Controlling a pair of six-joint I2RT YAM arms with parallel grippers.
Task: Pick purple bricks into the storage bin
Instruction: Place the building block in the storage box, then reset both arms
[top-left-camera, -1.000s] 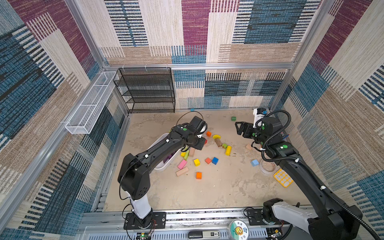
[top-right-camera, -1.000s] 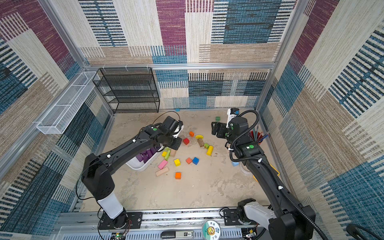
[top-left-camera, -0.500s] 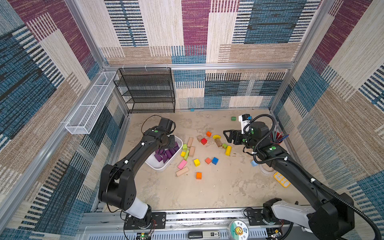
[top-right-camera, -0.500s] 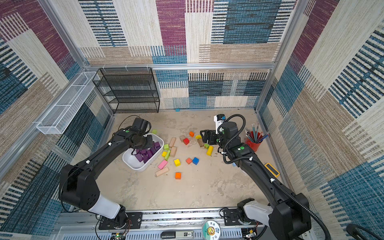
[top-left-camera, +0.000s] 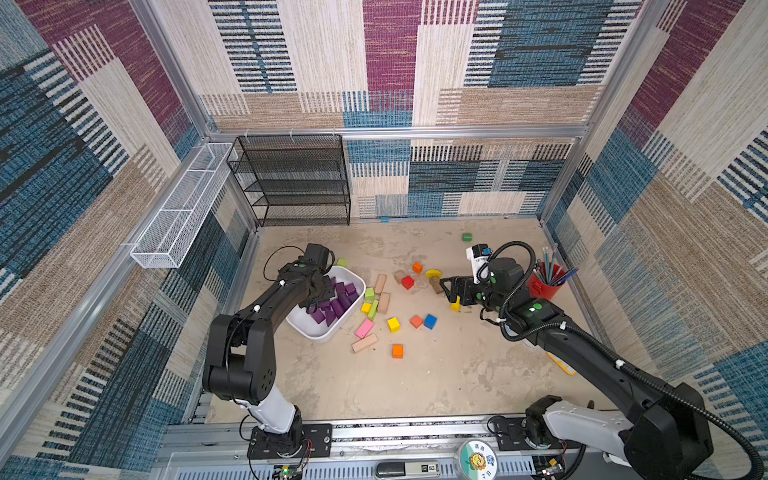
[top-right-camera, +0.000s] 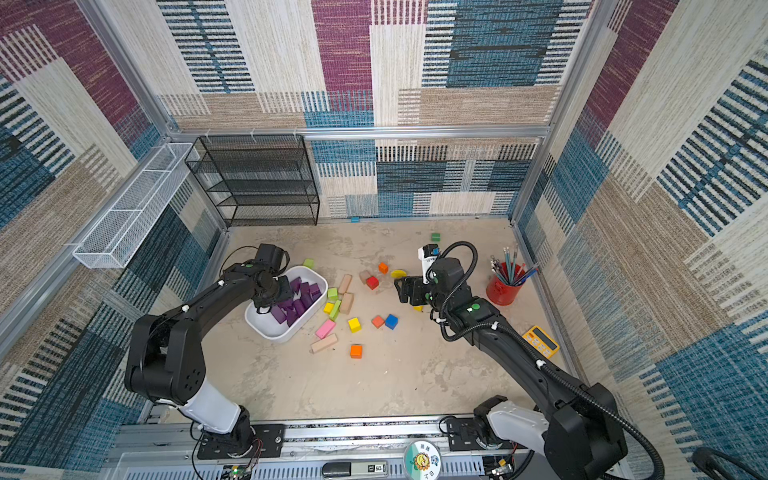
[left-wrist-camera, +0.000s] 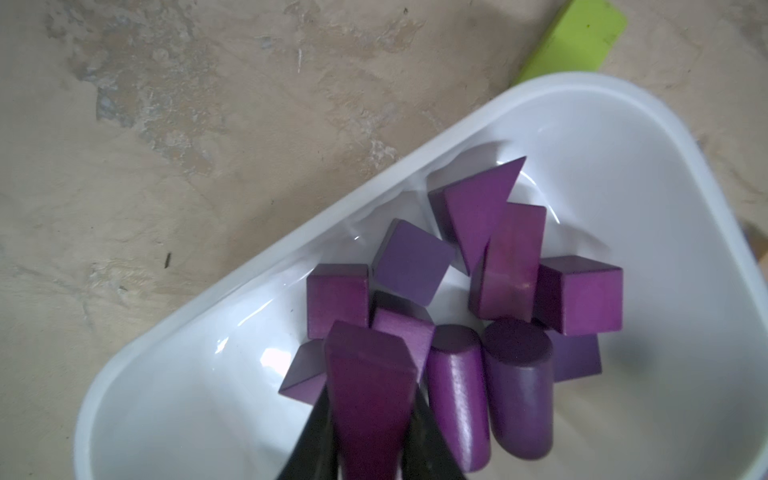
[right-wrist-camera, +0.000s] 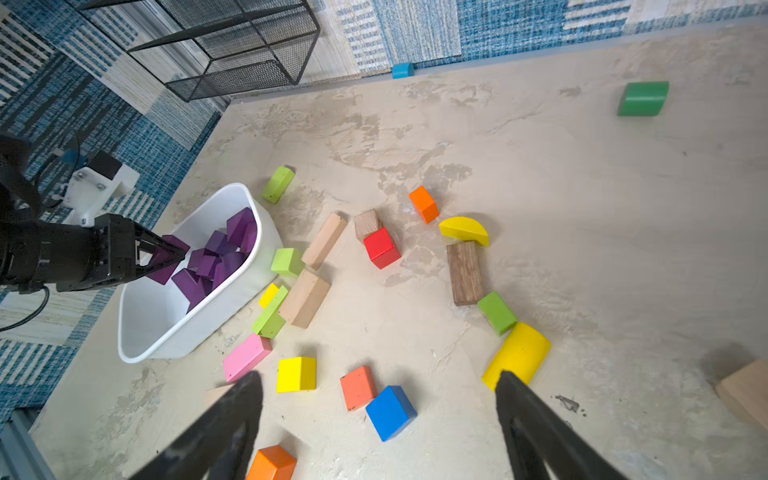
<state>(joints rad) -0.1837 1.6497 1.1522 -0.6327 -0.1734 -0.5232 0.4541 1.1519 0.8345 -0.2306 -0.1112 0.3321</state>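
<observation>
The purple bricks (left-wrist-camera: 511, 266) lay heaped inside the storage bin (top-left-camera: 318, 332), gathered toward its far end, with the near end of its bottom bare. The heap comprised cubes, an oblong, a three-cornered wedge and two cylinders lying side by side with their axes parallel. The bin stood on the left part of the floor (top-left-camera: 415, 386), its long axis running slantwise from near-left to far-right in both top views. One further purple brick (left-wrist-camera: 365, 365) was pinched between the fingers of the left gripper (left-wrist-camera: 370, 399) above the heap, within the bin's outline. Its long axis lay in line with the fingers, its free end toward the pile. Whether it touched the bricks beneath could not be told. The right gripper (right-wrist-camera: 376, 386) hung over the floor right of centre, fingers spread wide and holding nothing, with a yellow cylinder (right-wrist-camera: 517, 355) just beside one fingertip. Loose blocks of other colours lay between the arms: a pink block (top-left-camera: 364, 328) just beside the bin's right side, a lime block (top-left-camera: 342, 262) at its far corner, and a blue cube (top-left-camera: 430, 321) well apart. A red cup (top-left-camera: 542, 289) of pencils (top-left-camera: 550, 266) stood at the right edge, and a black rack (top-left-camera: 291, 183) stood at the back. A round sticker (top-left-camera: 476, 459) on the front rail (top-left-camera: 395, 432) bore characters too small to read.
</observation>
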